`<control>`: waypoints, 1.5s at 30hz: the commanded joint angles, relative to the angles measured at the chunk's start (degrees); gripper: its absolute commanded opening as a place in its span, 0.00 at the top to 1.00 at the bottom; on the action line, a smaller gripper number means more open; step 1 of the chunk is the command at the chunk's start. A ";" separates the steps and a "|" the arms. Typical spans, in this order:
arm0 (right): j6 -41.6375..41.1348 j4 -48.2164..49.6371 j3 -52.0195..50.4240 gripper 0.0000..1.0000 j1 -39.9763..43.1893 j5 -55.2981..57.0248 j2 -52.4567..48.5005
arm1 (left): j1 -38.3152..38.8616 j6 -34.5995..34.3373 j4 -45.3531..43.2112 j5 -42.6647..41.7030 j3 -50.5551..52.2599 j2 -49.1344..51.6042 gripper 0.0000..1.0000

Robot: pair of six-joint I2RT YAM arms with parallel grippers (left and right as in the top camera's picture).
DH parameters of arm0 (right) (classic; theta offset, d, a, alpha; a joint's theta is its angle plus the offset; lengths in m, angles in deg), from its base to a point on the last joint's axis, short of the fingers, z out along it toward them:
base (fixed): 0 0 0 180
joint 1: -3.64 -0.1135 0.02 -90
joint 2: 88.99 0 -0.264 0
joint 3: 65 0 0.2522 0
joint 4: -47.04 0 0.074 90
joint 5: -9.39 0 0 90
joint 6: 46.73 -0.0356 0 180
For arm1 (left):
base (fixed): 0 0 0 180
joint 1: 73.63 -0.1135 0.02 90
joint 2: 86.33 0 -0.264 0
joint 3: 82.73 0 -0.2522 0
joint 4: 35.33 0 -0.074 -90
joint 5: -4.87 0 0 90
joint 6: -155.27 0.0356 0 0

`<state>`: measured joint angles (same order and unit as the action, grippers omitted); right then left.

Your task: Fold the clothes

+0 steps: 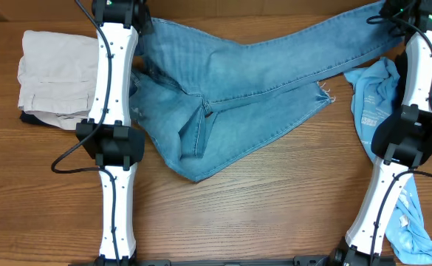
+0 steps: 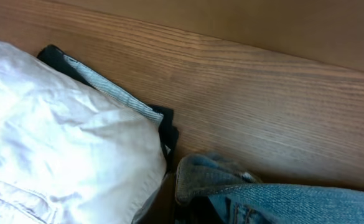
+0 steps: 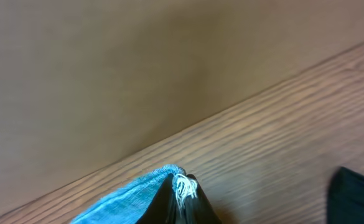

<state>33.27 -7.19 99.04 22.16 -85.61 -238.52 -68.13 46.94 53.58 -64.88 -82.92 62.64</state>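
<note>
Jeans (image 1: 238,74) run left-to-right, waist at upper left pinched in the left gripper (image 2: 197,213), one hem at upper right pinched by the right gripper (image 3: 177,208).

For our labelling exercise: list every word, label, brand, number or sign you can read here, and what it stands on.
None can be read.
White print on the cyan T-shirt: too small and crumpled to read.
The jeans and beige trousers: no lettering shows.
</note>
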 commanded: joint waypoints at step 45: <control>-3.28 -42.23 1.18 0.00 -0.63 -9.44 25.33 | -9.64 7.74 17.33 -12.68 24.85 -22.75 0.87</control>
<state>29.38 -49.04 100.24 21.55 -96.62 -213.34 -73.84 54.79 73.65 -78.46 -62.16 37.61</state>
